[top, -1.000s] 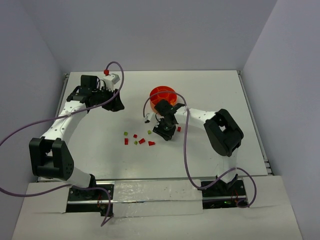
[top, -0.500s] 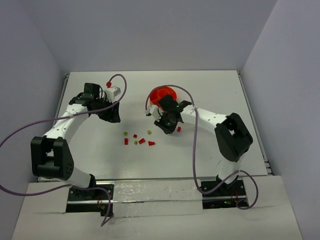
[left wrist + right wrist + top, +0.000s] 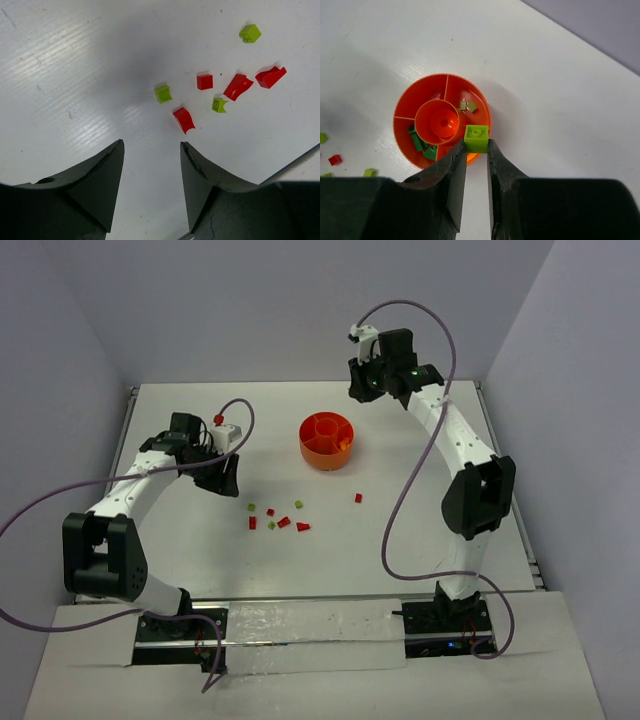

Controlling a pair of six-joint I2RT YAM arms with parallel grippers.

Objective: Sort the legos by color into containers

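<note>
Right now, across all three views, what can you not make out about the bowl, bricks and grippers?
1. Right wrist view: the orange bowl's compartment nearest the camera, hidden behind the lime-green brick and the right gripper holding it.
2. Right wrist view: two pale bits in the upper-right compartment, too small to tell their exact shape.
3. Top view: the bowl's contents, too small; the jaws of the left gripper, under its own wrist.

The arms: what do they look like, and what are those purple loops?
The left arm and right arm are white tubes with chunky black joints. A purple cable loops along each. The fingers are black tapering wedges. The left wrist carries a small red cap.
</note>
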